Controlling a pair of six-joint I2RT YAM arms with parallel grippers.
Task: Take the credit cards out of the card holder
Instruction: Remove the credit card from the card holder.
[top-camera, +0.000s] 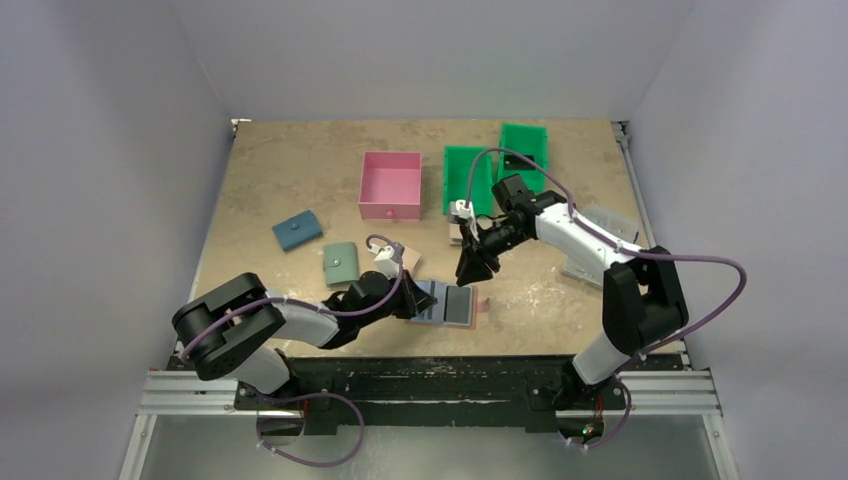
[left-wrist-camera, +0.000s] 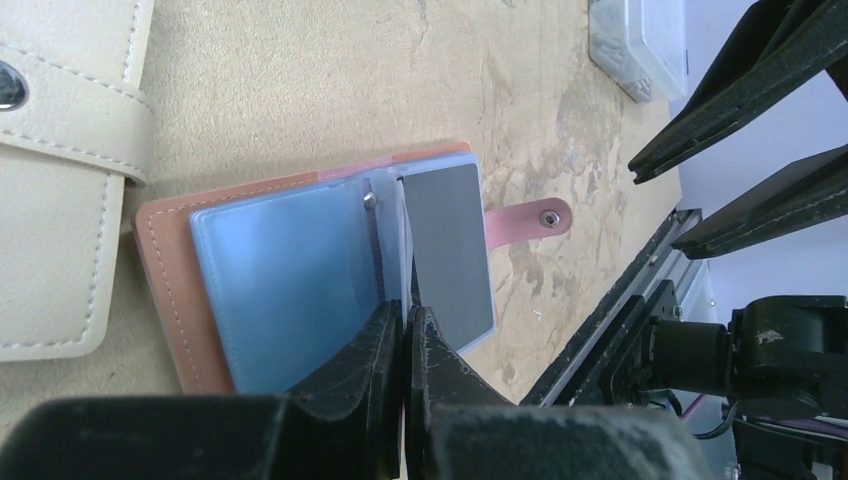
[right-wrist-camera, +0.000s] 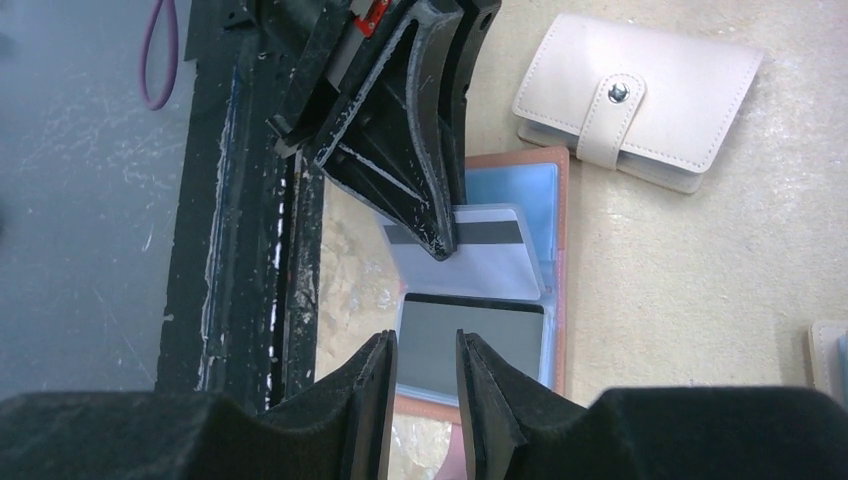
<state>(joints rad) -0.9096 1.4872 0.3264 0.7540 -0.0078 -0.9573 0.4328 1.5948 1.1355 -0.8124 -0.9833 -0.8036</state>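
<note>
Left wrist view: the card holder (left-wrist-camera: 162, 262) lies open by the near edge of the surface (left-wrist-camera: 300, 90), the left fingers (left-wrist-camera: 372, 350) pressed together on a clear sleeve (right-wrist-camera: 530, 285). The right fingers (right-wrist-camera: 372, 380) hover part-spread and empty above the grey card (left-wrist-camera: 450, 250). It looks light, stiff and slick, snug in its plastic, and is probably best pinched at the sleeve mouth.

One terracotta card holder (left-wrist-camera: 290, 280) shows two cards in its clear sleeves (a pale striped card (right-wrist-camera: 490, 265) and a grey card (right-wrist-camera: 480, 318)). Three closed wallets: one beige snap wallet (right-wrist-camera: 640, 100), one blue wallet (top-camera: 297, 232), one sage green wallet (top-camera: 340, 262). Three bins: one pink bin (top-camera: 390, 210), two green bins (top-camera: 455, 190).
</note>
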